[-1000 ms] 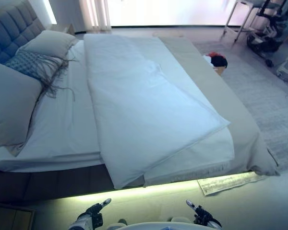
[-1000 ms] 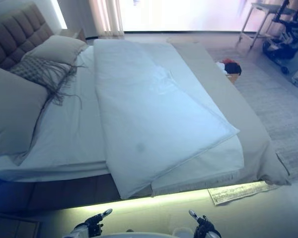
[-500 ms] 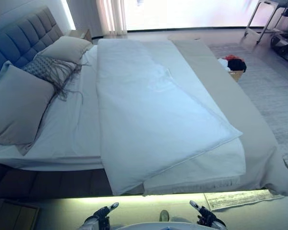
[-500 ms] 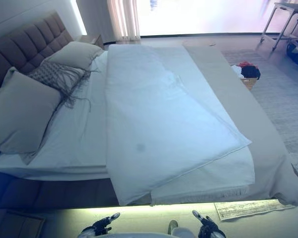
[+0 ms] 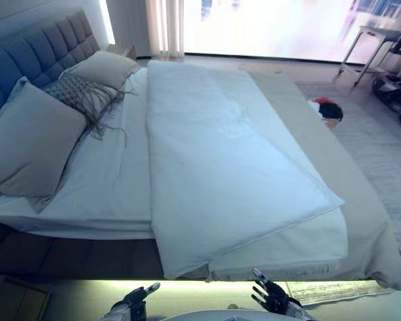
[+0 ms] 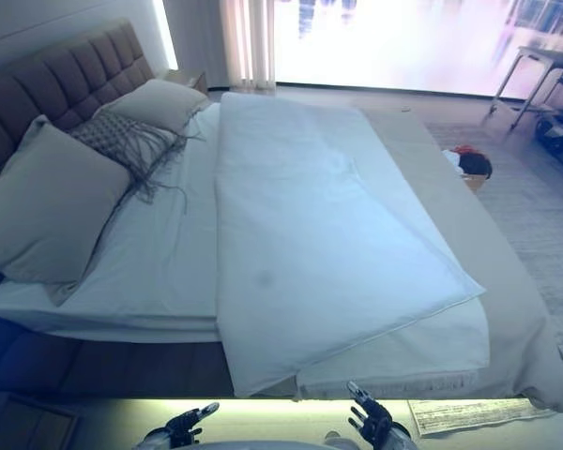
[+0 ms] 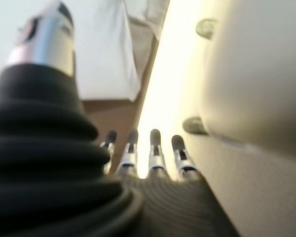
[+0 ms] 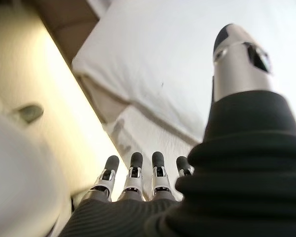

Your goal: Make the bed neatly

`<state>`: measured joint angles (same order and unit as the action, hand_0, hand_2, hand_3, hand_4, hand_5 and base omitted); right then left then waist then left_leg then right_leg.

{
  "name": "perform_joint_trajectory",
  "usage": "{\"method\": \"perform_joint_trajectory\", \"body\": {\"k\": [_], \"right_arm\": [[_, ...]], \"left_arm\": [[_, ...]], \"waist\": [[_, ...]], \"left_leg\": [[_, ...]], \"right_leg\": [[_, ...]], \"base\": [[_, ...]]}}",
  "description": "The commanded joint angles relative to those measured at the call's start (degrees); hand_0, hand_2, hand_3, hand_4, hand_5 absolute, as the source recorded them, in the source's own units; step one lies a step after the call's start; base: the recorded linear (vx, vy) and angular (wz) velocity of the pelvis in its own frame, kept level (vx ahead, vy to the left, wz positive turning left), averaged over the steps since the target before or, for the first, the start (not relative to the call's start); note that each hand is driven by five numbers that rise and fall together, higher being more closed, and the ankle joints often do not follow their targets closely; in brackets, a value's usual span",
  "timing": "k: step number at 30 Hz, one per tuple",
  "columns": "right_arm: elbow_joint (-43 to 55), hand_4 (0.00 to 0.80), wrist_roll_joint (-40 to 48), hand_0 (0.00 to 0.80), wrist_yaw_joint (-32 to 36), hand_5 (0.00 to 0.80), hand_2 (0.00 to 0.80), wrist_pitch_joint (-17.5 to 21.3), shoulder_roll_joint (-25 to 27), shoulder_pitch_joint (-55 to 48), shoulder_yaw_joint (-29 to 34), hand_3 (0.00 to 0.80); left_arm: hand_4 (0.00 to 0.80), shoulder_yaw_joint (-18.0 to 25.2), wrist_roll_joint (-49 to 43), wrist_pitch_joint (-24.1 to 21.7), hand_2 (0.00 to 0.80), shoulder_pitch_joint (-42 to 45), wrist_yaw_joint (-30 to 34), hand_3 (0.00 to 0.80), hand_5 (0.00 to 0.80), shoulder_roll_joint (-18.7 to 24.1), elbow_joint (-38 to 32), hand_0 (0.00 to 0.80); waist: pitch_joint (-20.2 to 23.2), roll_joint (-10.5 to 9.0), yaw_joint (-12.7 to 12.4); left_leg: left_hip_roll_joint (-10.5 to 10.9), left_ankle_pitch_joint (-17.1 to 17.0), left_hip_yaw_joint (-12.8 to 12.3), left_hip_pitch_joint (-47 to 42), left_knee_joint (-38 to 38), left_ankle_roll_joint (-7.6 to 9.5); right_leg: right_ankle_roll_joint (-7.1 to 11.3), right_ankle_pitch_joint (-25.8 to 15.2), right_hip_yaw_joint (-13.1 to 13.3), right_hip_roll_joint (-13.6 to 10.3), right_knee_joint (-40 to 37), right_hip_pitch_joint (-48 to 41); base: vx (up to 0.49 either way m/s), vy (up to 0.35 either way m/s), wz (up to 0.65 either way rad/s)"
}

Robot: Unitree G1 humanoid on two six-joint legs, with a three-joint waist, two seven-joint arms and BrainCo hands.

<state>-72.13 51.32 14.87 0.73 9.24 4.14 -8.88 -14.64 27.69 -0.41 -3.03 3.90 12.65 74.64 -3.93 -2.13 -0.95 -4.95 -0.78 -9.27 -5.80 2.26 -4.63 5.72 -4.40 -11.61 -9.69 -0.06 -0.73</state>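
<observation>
A wide bed (image 5: 80,180) stands before me, its padded headboard (image 5: 33,53) at the left. A white duvet (image 5: 220,160) lies folded along the bed's middle, skewed, with its near corner hanging over the front edge (image 5: 180,264). A beige cover (image 5: 361,221) shows at the right side. Pillows (image 5: 33,140) and a fringed cushion (image 5: 77,93) lie at the head. My left hand (image 5: 135,300) and right hand (image 5: 271,296) are low at the near edge, open and empty, short of the bed. The right wrist view shows the duvet corner (image 8: 153,74) beyond straight fingers (image 8: 133,173).
A basket with dark and red clothes (image 5: 327,110) sits on the floor beyond the bed's right side. A patterned rug (image 5: 331,291) lies on the floor by the near right corner. A metal stand (image 5: 371,40) and a nightstand (image 5: 123,50) are at the back.
The camera has shifted, so the bed sits more to the right and fuller in view. My right hand has risen a little and kept its fingers spread. The bedding has not moved.
</observation>
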Motion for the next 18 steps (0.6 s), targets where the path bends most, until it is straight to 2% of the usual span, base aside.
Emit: {"method": "perform_joint_trajectory", "body": {"k": [1,4,9,14,18], "right_arm": [[2.26,0.0,8.01,0.0,1.83,0.0,0.0,1.25,1.27,10.14,1.32,0.0],[2.59,0.0,11.89,0.0,-1.26,0.0,0.0,1.13,1.91,16.87,2.05,0.0],[1.89,0.0,11.89,0.0,-7.68,0.0,0.0,0.75,4.67,26.01,2.2,0.0],[0.99,0.0,13.41,0.0,-9.78,0.0,0.0,-1.46,8.07,32.77,2.16,0.0],[1.37,0.0,13.02,0.0,-11.16,0.0,0.0,-2.76,10.11,35.69,1.54,0.0]], "left_arm": [[0.0,-2.72,0.8,0.05,0.0,-5.49,1.58,0.0,0.0,-1.54,0.04,0.0],[0.0,-4.11,3.53,-1.13,0.0,-10.13,3.48,0.0,0.0,-1.05,-0.78,0.0],[0.0,-7.41,8.43,-3.5,0.0,-16.7,7.03,0.0,0.0,-1.05,-2.39,0.0],[0.0,-8.32,11.37,-3.02,0.0,-22.16,5.6,0.0,0.0,-0.17,-6.42,0.0],[0.0,-9.37,13.07,-2.88,0.0,-24.39,3.95,0.0,0.0,-0.02,-9.71,0.0]], "waist": [[-5.82,0.88,-1.89],[-9.88,0.73,-2.21],[-15.65,1.48,-2.52],[-19.85,0.7,-3.07],[-21.93,0.98,-3.08]], "left_leg": [[-2.45,-2.34,1.41,6.33,-3.7,0.44],[-2.22,-2.12,2.37,12.54,-6.95,0.4],[-1.29,-2.39,3.44,21.1,-10.47,0.5],[-0.82,-2.36,4.39,27.61,-12.88,0.54],[0.32,-2.22,4.88,30.72,-13.73,1.27]], "right_leg": [[1.39,-1.94,0.42,-1.63,1.24,3.09],[1.45,-2.48,0.8,-2.19,2.48,7.58],[1.31,-3.28,1.1,-2.77,4.97,15.22],[1.41,-4.27,0.47,-2.71,6.52,21.39],[1.55,-4.38,1.31,-2.75,8.54,25.38]], "base": [[-0.279,0.003,0.07],[-0.32,-0.01,0.14],[-0.246,0.022,0.11],[-0.185,-0.052,0.08],[-0.124,0.007,0.01]]}}
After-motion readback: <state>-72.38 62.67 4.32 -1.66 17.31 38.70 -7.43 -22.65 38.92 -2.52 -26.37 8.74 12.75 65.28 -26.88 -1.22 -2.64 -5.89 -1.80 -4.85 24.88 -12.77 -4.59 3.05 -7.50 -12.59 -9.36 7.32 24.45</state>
